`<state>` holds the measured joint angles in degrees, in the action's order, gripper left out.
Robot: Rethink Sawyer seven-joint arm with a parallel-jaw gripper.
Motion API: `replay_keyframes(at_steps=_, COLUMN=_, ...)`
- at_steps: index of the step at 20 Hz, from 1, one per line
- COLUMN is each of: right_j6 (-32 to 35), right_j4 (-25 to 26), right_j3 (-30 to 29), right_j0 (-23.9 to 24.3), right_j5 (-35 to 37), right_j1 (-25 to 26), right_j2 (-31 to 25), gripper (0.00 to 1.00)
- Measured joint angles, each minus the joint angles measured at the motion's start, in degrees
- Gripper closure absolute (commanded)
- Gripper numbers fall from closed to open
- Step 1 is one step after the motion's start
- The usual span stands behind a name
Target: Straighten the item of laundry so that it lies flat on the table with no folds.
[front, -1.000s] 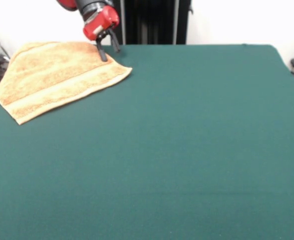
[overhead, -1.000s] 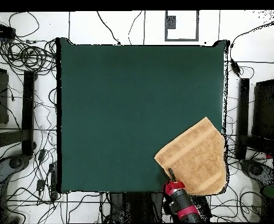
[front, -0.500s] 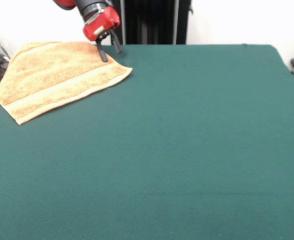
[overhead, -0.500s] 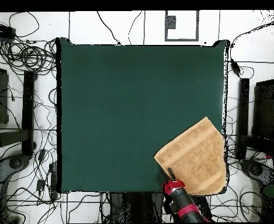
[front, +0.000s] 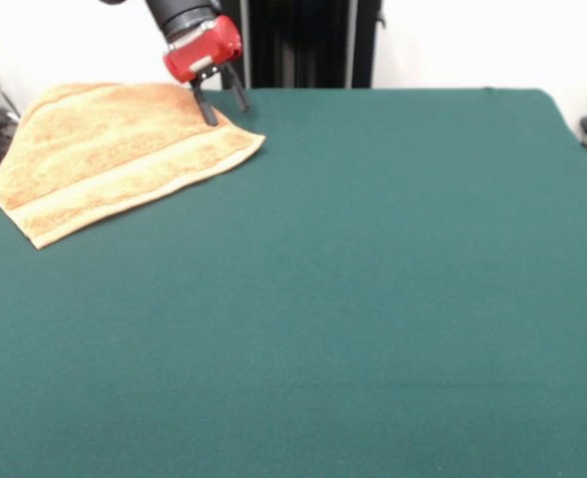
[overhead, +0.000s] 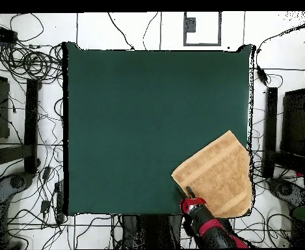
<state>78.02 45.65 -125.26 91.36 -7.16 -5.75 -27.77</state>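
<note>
The towel [front: 114,154] is lying at one corner of the green counter [front: 373,279], set at an angle, with its outer side running over the counter's edge in the overhead view [overhead: 216,176]; no raised fold is being shown on its top, though one side is looking cut off slantwise — a corner is probably being kept tucked under or draped off the edge, which cannot be settled. The claw [front: 220,101] is being held low at the towel's edge nearest the pedestal, its two dark fingers [front: 205,108] standing apart with nothing between them; one tip is sitting over the cloth, the other just past the hem, above bare felt. It is being placed there, it is judged, so that the hem can be straddled and pinched; the towel is then likely to be drawn inward, since so much of the counter is lying free beside it.
</note>
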Motion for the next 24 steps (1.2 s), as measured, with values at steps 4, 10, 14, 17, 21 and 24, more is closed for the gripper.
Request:
replay_keyframes(at_steps=4, right_j6=0.0, right_j4=-3.0, right_j3=-0.5, right_j0=-4.0, right_j5=0.0, right_j1=-3.1, right_j2=1.2, gripper=0.00)
replay_keyframes(at_steps=10, right_j6=0.0, right_j4=-6.1, right_j3=-0.9, right_j0=-6.4, right_j5=0.0, right_j1=-4.7, right_j2=2.2, gripper=0.00)
replay_keyframes(at_steps=14, right_j6=0.0, right_j4=-7.5, right_j3=-1.1, right_j0=-7.5, right_j5=0.1, right_j1=-5.5, right_j2=2.6, gripper=0.00)
replay_keyframes(at_steps=17, right_j6=0.0, right_j4=-8.0, right_j3=-1.1, right_j0=-8.0, right_j5=0.1, right_j1=-5.8, right_j2=2.8, gripper=0.00)
replay_keyframes(at_steps=21, right_j6=0.0, right_j4=-8.1, right_j3=-1.1, right_j0=-8.0, right_j5=0.1, right_j1=-5.8, right_j2=2.8, gripper=0.00)
replay_keyframes(at_steps=24, right_j6=0.0, right_j4=-8.2, right_j3=-1.1, right_j0=-8.0, right_j5=0.1, right_j1=-5.8, right_j2=2.8, gripper=0.00)
